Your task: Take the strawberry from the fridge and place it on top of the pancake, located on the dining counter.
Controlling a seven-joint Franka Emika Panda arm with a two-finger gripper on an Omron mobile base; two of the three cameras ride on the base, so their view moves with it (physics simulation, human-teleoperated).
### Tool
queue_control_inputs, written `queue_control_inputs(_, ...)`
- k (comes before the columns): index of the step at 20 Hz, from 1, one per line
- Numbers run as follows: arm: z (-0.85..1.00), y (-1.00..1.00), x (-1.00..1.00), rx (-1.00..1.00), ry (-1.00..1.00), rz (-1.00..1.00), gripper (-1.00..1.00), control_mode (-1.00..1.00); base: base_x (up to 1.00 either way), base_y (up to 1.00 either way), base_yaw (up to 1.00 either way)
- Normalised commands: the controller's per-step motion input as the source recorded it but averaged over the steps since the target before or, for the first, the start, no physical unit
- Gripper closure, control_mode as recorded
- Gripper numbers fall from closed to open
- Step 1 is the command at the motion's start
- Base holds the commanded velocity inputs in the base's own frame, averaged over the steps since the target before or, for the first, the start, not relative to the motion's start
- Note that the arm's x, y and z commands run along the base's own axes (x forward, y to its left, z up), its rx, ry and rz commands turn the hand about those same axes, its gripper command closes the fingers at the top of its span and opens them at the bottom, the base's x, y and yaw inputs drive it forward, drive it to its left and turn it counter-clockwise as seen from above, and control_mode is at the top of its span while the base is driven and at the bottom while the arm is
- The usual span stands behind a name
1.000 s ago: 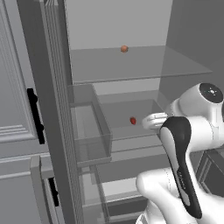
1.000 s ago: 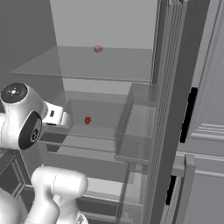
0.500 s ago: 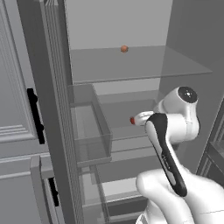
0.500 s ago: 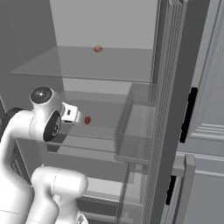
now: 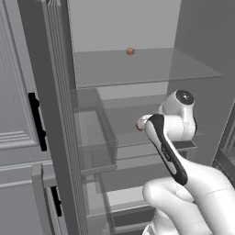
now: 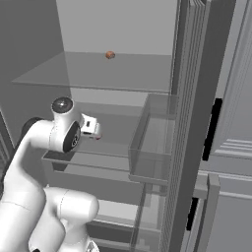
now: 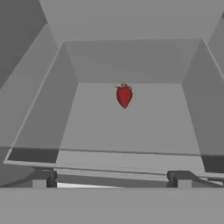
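The fridge (image 5: 55, 114) stands open in front of me, showing its pale inside and glass shelves. The strawberry (image 7: 124, 96), small and bright red, lies on the middle shelf (image 7: 131, 131); it peeks out beside my hand as a red speck (image 6: 98, 137) in the right base view. My gripper (image 7: 111, 179) is at the front edge of that shelf, pointing at the berry, open wide with nothing between its fingers. It is just short of the berry. The pancake and the dining counter are out of view.
An orange round fruit (image 5: 130, 51) sits on the upper glass shelf (image 5: 151, 69). A clear door bin (image 5: 94, 137) juts from the open door left of my arm. Grey panelled cabinets with black handles (image 6: 211, 128) flank the fridge.
My arm has swung in and forward, bringing the hand up to the middle shelf and close to the strawberry. The jaws have stayed open. The berry has not moved.
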Motion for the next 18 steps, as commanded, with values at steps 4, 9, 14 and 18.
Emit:
queue_control_inputs(4, -0.27, 0.00, 0.53, -0.07, 0.00, 0.00, -1.00, -1.00, 0.00, 0.00, 0.00)
queue_control_inputs(9, -0.24, -0.07, 0.51, 0.00, 0.00, 0.00, -1.00, -1.00, 0.00, 0.00, 0.00)
queue_control_inputs(14, -0.32, 0.00, 0.46, 0.00, 0.05, 0.00, -1.00, -1.00, 0.00, 0.00, 0.00)
queue_control_inputs(18, -0.24, 0.00, 0.56, 0.00, 0.08, 0.00, -1.00, -1.00, 0.00, 0.00, 0.00)
